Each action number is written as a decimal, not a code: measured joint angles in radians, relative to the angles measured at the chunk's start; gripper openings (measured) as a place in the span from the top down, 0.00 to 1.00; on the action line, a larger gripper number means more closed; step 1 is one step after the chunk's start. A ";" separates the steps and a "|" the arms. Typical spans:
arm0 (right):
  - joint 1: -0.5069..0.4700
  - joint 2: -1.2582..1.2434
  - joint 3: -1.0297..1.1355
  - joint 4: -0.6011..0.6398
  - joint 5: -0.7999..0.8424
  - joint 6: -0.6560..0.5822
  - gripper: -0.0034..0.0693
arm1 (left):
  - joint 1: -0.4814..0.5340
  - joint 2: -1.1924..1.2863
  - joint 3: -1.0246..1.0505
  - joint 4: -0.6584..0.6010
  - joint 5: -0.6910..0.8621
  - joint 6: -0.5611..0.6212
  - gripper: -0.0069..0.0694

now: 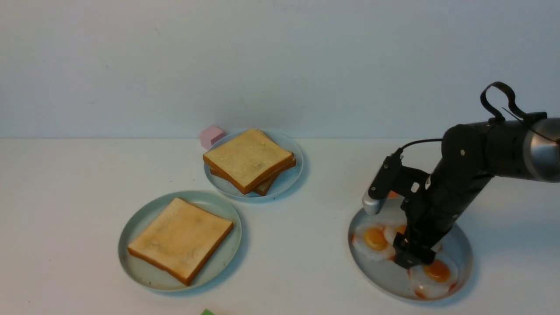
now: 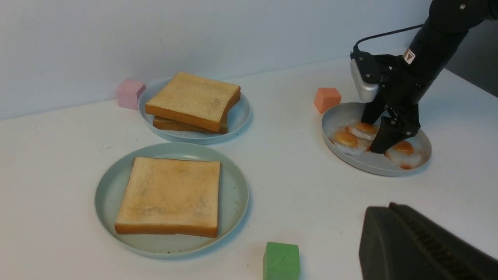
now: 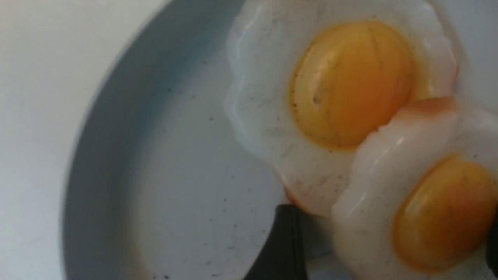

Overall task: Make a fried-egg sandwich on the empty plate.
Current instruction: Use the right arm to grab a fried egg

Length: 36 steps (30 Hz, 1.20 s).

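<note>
Sitting left of centre on the table [image 1: 65, 197], the mint-green plate [image 1: 139, 214] holds 1 toast slice [image 1: 180, 239], near the blue-grey plate [image 1: 289, 179] with 2 stacked slices [image 1: 247, 158]. Over the grey plate [image 1: 385, 278] of 3 fried eggs [image 1: 376, 238], the right gripper [image 2: 370, 135] has its jaws apart astride an egg; the left gripper [image 2: 420, 249] is closed.

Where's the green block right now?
The green block sits left of centre on the table, nearer the robot than the mint plate holding one toast slice; the front view catches only its corner at the bottom edge.
</note>
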 joint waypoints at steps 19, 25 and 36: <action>0.012 -0.036 -0.074 -0.040 0.113 -0.002 0.55 | 0.000 0.000 0.000 -0.008 0.010 -0.001 0.91; 0.012 -0.088 -0.087 -0.040 0.134 0.006 0.87 | 0.000 0.000 0.000 -0.009 0.015 -0.001 0.91; 0.014 -0.088 -0.086 -0.089 0.107 0.064 0.87 | 0.000 0.000 0.000 -0.010 0.017 -0.001 0.91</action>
